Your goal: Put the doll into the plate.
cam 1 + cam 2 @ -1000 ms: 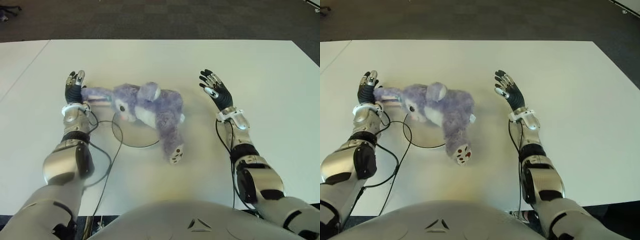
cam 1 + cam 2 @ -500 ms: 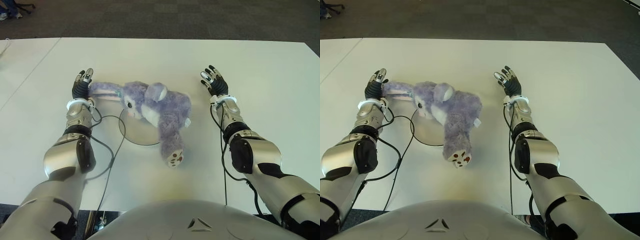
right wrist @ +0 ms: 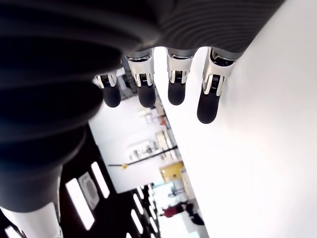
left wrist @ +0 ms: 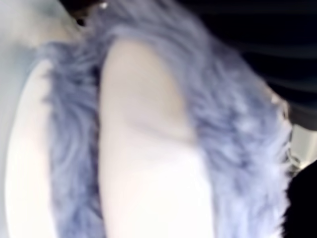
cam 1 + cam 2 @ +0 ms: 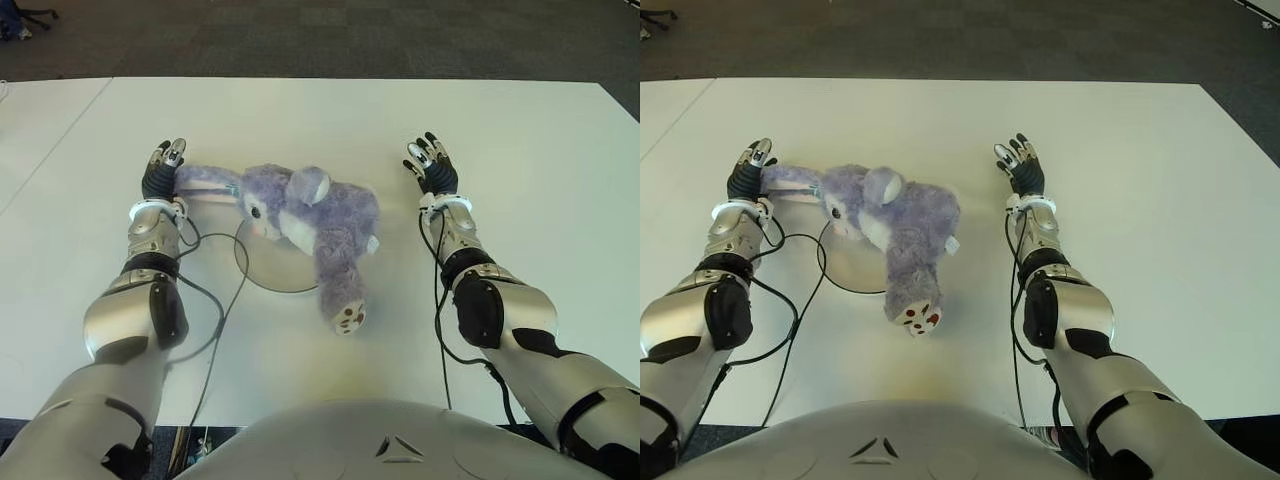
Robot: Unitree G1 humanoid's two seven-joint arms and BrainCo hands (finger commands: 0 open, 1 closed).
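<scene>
Left hand (image 5: pixel 161 169) is held above the white table (image 5: pixel 330 120) at the robot's left, its forearm stretched straight forward and its fingers extended rather than curled; the tips of the plush rabbit's long ears reach its inner edge, and the left wrist view is filled with the ears' lavender fur and pale lining, so whether the fingers actually pinch those ears cannot be told. One plush rabbit (image 5: pixel 310 218) is on the table, a lavender doll lying on its side between the two arms: its head and upper body rest over the one round, flat plate (image 5: pixel 262 271), while its rump and one leg hang off the plate's right edge, the leg pointing back toward the robot with the spotted sole of the foot turned up. Both ears run out flat toward the left hand and a paw sticks up by the head. Two dark cables curl from the forearms across the table, the left one looping beside the plate. Right hand (image 5: pixel 432 169) shows well to the right of the rabbit and apart from it, forearm also stretched forward, its four fingers straight and slightly spread in the right wrist view, grasping nothing.
</scene>
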